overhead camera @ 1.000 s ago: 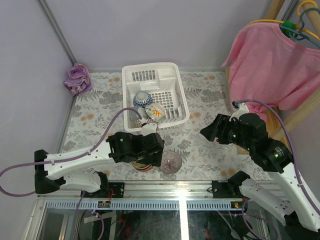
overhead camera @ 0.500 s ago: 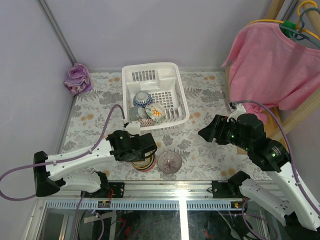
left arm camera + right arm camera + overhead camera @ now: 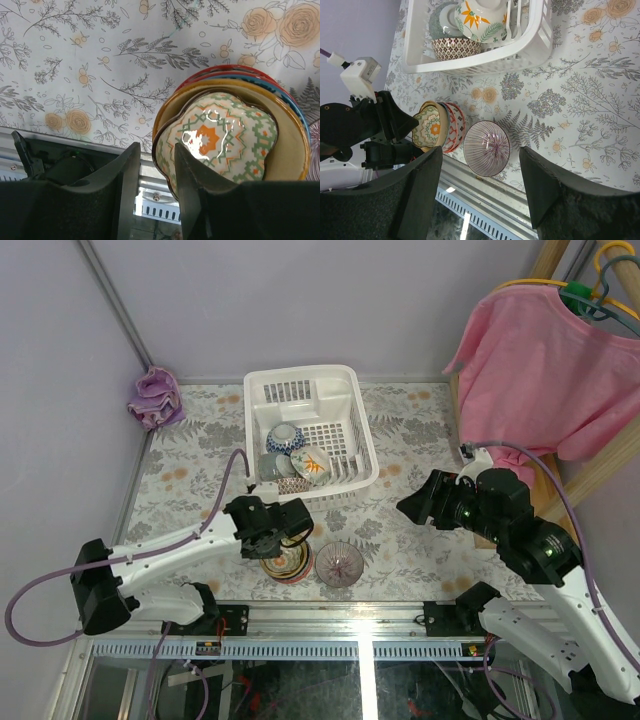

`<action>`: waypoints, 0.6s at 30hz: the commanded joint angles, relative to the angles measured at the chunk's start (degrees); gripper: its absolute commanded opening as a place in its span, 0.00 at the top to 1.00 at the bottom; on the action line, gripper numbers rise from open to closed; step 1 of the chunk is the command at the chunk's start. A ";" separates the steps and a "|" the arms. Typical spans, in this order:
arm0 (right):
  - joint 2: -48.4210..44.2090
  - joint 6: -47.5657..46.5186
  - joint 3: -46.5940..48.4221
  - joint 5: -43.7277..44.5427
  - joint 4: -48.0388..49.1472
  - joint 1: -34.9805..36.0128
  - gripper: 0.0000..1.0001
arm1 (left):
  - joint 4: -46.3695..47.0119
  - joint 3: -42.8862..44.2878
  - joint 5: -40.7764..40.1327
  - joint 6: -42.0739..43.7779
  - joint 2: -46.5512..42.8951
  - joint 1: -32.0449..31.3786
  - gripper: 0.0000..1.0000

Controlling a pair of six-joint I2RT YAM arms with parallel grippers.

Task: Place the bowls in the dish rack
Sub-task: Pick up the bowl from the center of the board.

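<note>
The white dish rack (image 3: 355,415) stands at the back middle with several bowls (image 3: 298,462) lying in it. On the table's near edge sits a stack of bowls (image 3: 290,562), topped by a scalloped green-and-orange patterned bowl (image 3: 220,137). My left gripper (image 3: 156,150) straddles that bowl's near rim, one finger inside and one outside; a thin gap still shows at the outer finger. A purple-striped bowl (image 3: 340,564) sits just right of the stack. My right gripper (image 3: 420,505) hovers open and empty above the table's right half.
A purple cloth (image 3: 155,397) lies at the back left corner. A pink shirt (image 3: 545,370) hangs on a hanger at the right. A metal rail (image 3: 350,610) runs along the table's near edge, right beside the stack.
My left gripper has shifted onto the stack and its jaws have narrowed around the top bowl's rim. The right arm has barely moved.
</note>
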 commanded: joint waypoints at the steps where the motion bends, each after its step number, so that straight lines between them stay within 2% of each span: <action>1: -0.45 -0.24 0.09 -1.93 1.34 0.39 0.30 | 4.95 -1.05 -1.04 2.34 0.72 1.14 0.69; 5: -0.30 -0.36 0.47 -1.78 1.08 0.40 0.30 | 5.84 -1.24 -0.85 3.53 1.65 2.04 0.78; 9: 0.14 -0.63 0.74 -1.80 1.06 0.39 0.30 | 6.43 -1.20 -0.94 4.03 1.78 2.45 1.00; 18: 0.54 -0.77 0.70 -1.81 1.27 0.40 0.30 | 4.50 2.29 -1.03 4.84 0.06 2.68 1.00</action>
